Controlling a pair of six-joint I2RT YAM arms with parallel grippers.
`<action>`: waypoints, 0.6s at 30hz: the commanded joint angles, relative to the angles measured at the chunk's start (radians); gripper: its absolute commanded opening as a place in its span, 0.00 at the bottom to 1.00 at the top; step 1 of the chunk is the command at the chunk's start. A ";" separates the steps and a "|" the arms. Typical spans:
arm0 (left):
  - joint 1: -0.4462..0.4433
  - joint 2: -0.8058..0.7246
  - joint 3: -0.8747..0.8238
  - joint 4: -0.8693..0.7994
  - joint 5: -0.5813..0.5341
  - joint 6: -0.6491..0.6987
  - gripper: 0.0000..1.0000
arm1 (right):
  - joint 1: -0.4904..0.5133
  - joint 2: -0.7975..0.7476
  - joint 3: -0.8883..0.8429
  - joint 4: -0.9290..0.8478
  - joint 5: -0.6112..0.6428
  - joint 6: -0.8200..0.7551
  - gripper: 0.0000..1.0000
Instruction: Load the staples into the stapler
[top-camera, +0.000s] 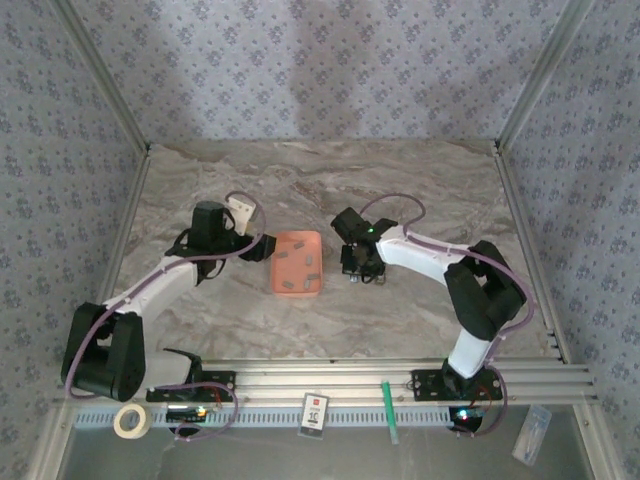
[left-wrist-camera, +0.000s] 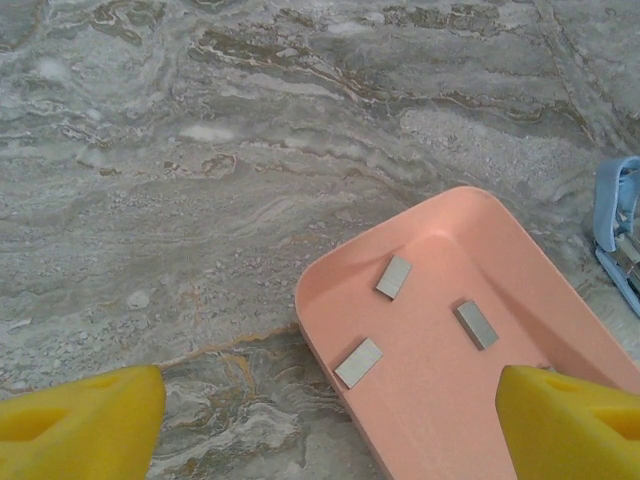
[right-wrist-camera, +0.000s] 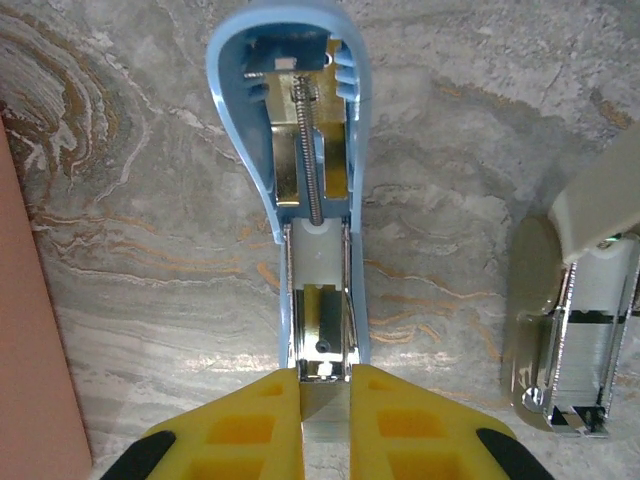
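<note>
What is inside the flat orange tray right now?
Short grey metal staple strips lie loose in the flat orange tray; the left wrist view shows three. A yellow fingertip hides one corner.

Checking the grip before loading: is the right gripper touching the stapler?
Not touching. The right wrist view shows the right gripper closed on a grey staple strip, holding it at the end of the stapler's metal rail.

An orange tray (top-camera: 296, 243) is sitting mid-table on the marble-look tabletop (top-camera: 330, 180). Just in front of the near aluminium rail (top-camera: 350, 375), a roll of tape (top-camera: 119, 423) is lying at the left, with a small carded packet (top-camera: 315, 413) and a green pen (top-camera: 388, 410) toward the middle and a clear bag (top-camera: 530, 433) at the right. Floral wallpaper (top-camera: 320, 70) is lining the walls.
</note>
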 joint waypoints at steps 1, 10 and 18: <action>-0.006 0.007 0.028 0.003 0.022 0.018 0.86 | -0.006 0.021 0.036 -0.020 -0.008 -0.021 0.14; -0.008 0.008 0.031 0.003 0.024 0.019 0.86 | -0.015 0.036 0.045 -0.024 -0.011 -0.032 0.14; -0.009 0.009 0.031 0.003 0.024 0.021 0.86 | -0.014 0.052 0.041 -0.027 -0.013 -0.034 0.14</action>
